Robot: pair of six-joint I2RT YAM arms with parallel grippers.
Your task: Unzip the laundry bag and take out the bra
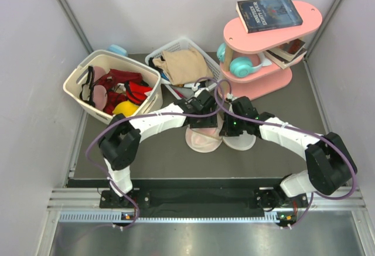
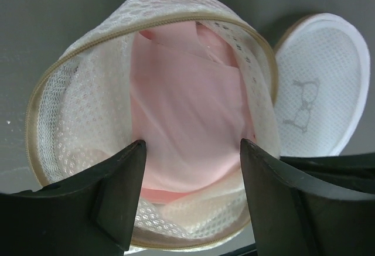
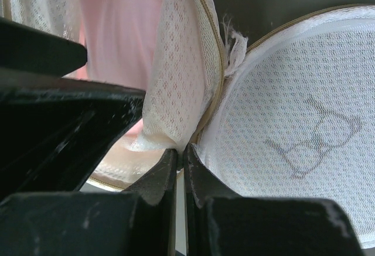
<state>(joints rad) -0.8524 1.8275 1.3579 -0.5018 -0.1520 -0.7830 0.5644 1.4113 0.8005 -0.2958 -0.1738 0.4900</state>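
Handling: the bra (image 2: 187,121) looks light, soft and limp; you should pinch a fold of cup near the mouth, not the mesh.
Where: it sits inside the laundry bag (image 2: 76,121), which lies unzipped on the bench (image 1: 146,156) with its lid flap (image 2: 322,86) beside it.
Your left hand (image 2: 192,150): spread wide at the mouth, holding nothing.
Your right hand (image 3: 180,156): pinched closed on the bag's mesh rim near the hinge.
Count: one bag, one bra, two hands.

bag (image 2: 76,109): cream honeycomb mesh, tan zip (image 2: 33,101) | bra (image 2: 187,121): pale pink | logo (image 2: 302,112): grey | shelf (image 1: 258,33): pink | headphones (image 1: 240,66): teal
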